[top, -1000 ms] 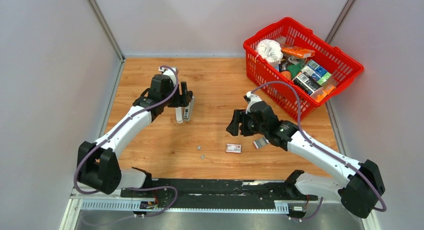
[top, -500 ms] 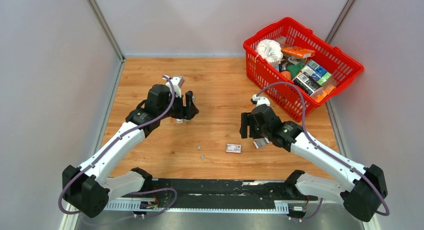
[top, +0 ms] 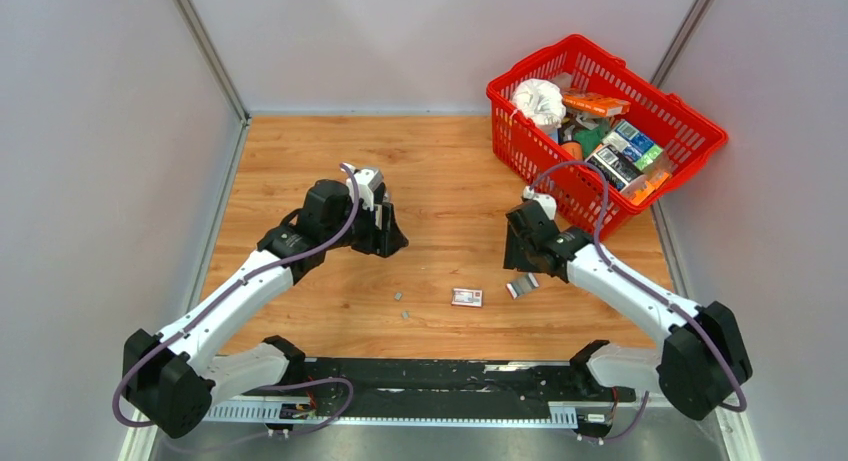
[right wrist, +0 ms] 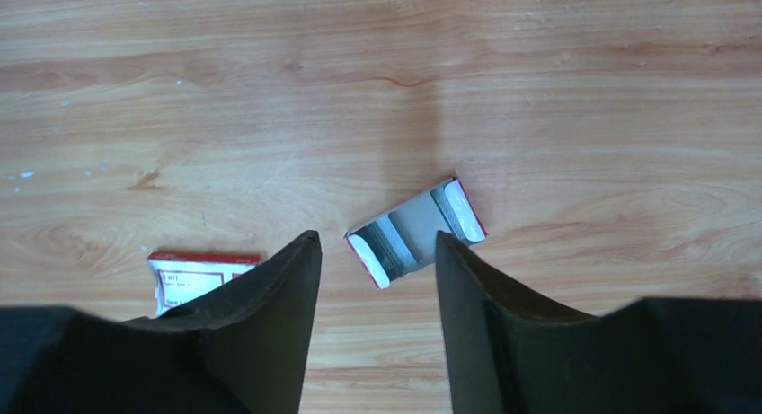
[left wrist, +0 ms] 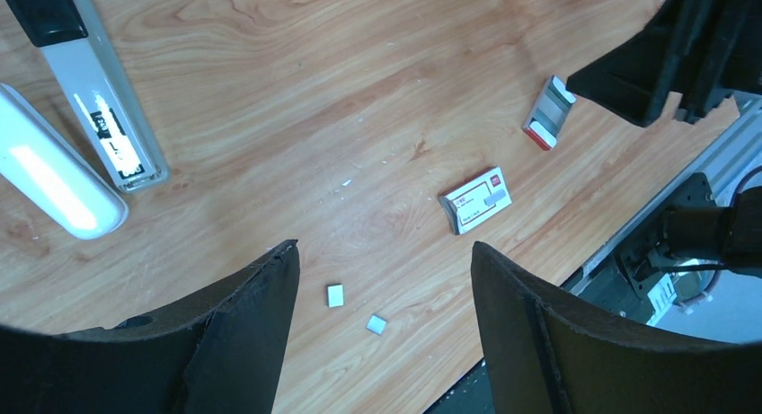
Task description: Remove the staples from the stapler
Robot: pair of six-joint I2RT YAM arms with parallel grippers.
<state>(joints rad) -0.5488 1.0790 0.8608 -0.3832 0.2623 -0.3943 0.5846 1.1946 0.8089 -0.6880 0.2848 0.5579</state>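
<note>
Wooden counter is being dotted with two loose staples; stapler is lying open, so unloading is probably nearly done; left hand and right hand are being held apart, empty.

No word, brand or number can be read anywhere in these views. The stapler carries a white label with black marks, and the box has small dark print on its white face, but both are too small and blurred to make out. The packs in the basket show coloured printing that is likewise illegible from above.
</note>
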